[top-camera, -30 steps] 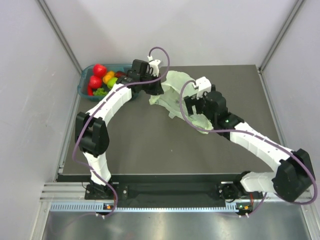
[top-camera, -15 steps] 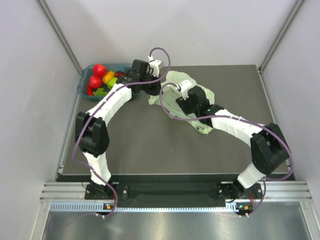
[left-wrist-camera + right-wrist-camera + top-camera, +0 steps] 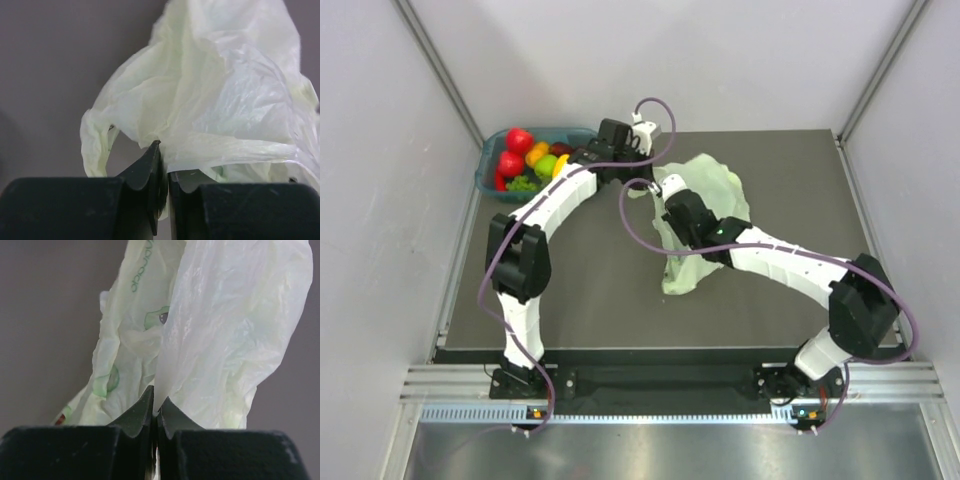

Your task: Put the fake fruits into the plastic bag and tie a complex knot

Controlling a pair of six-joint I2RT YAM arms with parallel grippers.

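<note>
Two pinch points noted: left end effector [image 3: 161, 152] clenched on plastic bag [image 3: 225, 100] film, right end effector [image 3: 156, 404] clenched on another fold. The teal basket [image 3: 487, 172] held the fake fruits [image 3: 525, 158].

The surface [image 3: 590, 300] in front of me is a dark grey matte slab. Plain white walls [image 3: 660, 60] close it in on the left, back and right, joined by slanting grey metal corner posts [image 3: 442, 75]. Along the near edge runs an aluminium rail [image 3: 450, 383], with a brushed metal sheet [image 3: 660, 450] below it. The light is soft and even.
</note>
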